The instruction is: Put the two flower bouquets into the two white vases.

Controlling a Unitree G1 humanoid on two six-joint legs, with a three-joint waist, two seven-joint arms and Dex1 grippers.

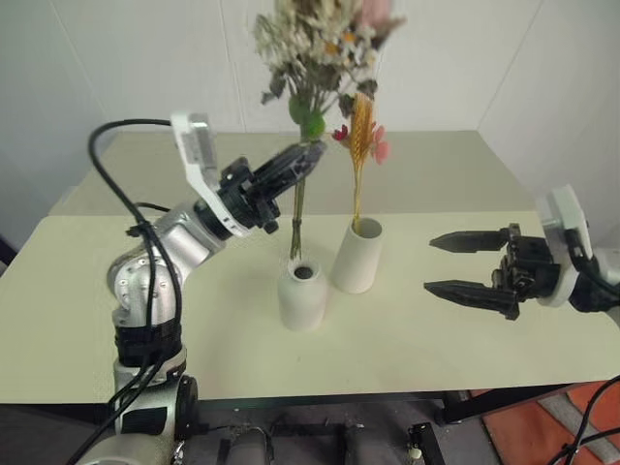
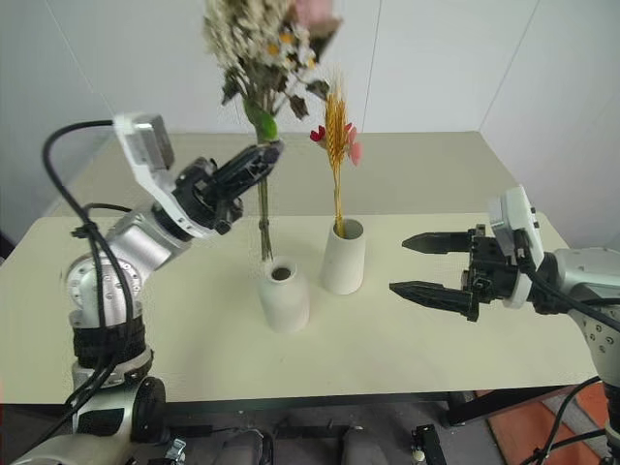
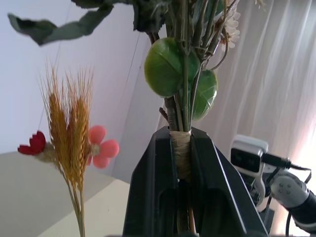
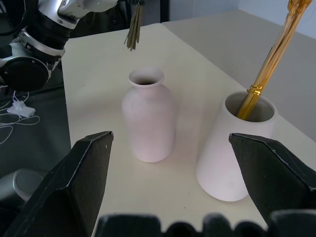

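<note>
the left gripper [image 1: 308, 155] is clamped tight on the wrapped stems of the bushy bouquet [image 1: 320, 44] and holds it upright in the air — the stem ends [image 4: 134, 33] hang just above the narrow mouth of the short rounded vase [image 1: 301, 294], not inside it. the slender bouquet [image 1: 361, 136] stands in the taller vase [image 1: 356, 254], just beside the short one on the pale table [image 1: 436, 329]. the right gripper [image 1: 463, 263] waits to the side with its fingers spread wide — it holds and touches nothing.
</note>
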